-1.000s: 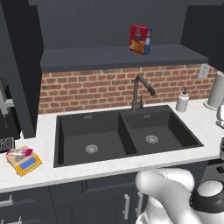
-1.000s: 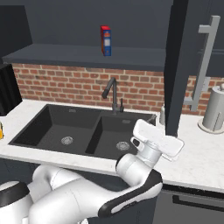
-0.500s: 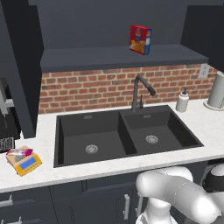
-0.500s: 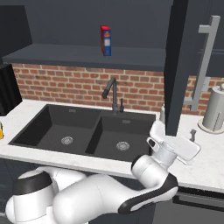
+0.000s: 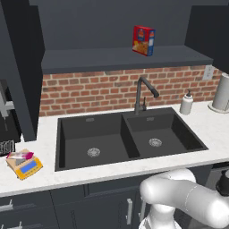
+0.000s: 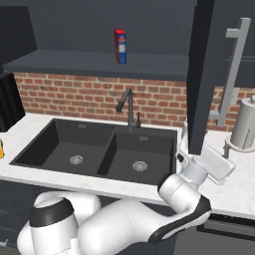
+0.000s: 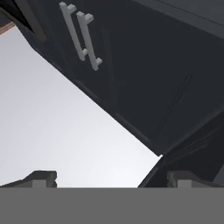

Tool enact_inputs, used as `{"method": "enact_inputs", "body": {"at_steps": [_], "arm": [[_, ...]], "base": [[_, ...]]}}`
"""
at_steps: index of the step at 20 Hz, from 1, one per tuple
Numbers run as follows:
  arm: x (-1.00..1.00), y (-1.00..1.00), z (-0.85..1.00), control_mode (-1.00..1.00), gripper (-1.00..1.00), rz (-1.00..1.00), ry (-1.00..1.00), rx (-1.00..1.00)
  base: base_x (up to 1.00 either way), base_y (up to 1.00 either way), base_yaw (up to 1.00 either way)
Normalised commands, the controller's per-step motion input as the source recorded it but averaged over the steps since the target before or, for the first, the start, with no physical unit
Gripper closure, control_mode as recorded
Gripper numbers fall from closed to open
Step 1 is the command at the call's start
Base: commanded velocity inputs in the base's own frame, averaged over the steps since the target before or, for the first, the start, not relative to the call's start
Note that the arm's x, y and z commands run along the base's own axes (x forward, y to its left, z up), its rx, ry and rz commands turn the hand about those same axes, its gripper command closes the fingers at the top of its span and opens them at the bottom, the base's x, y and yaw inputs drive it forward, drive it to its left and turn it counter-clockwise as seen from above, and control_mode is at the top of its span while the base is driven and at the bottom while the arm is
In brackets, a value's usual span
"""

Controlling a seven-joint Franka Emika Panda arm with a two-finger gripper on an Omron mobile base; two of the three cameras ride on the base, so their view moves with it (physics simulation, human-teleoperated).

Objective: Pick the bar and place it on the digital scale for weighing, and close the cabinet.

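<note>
The pink and white bar (image 5: 19, 155) lies on top of the orange digital scale (image 5: 26, 166), at the counter's far left in the left base view. A sliver of the scale (image 6: 1, 148) peeks in at the left edge of the right base view. The dark cabinet door (image 6: 203, 74) stands swung out, with its long silver handle (image 6: 233, 69) showing. My gripper (image 6: 218, 167) hovers over the counter just below that door's bottom edge. In the hand view my gripper (image 7: 111, 180) is open and empty, its fingertips (image 7: 41, 178) wide apart, facing dark cabinet doors (image 7: 144, 74).
A double black sink (image 5: 127, 136) with a dark faucet (image 5: 142, 94) fills the counter's middle. A red and blue box (image 5: 143, 40) stands on the shelf above. A soap bottle (image 5: 186, 103) and a paper towel roll (image 6: 245, 124) stand at the right.
My arm has swung to the right, carrying the hand from in front of the sink to under the open cabinet door. The gripper has stayed open.
</note>
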Motion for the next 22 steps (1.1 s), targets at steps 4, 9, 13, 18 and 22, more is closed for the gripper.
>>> {"method": "enact_inputs", "body": {"at_steps": [4, 9, 13, 18, 22], "arm": [[0.0, 0.0, 0.55, -1.0, -1.0, -0.05, 0.0, -0.01], [0.0, 0.0, 0.56, -1.0, -1.0, -0.1, 0.1, -0.05], [-0.01, -0.05, 0.56, -1.0, -1.0, -0.14, 0.24, -0.08], [-0.1, 0.0, 0.53, -1.0, -1.0, -0.16, 0.26, -0.14], [-0.14, 0.01, 0.46, -1.0, -1.0, -0.18, 0.22, -0.17]], "base": [[0.0, 0.0, 0.0], [0.0, 0.0, 0.0], [0.0, 0.0, 0.0], [0.0, 0.0, 0.0], [0.0, 0.0, 0.0]]}}
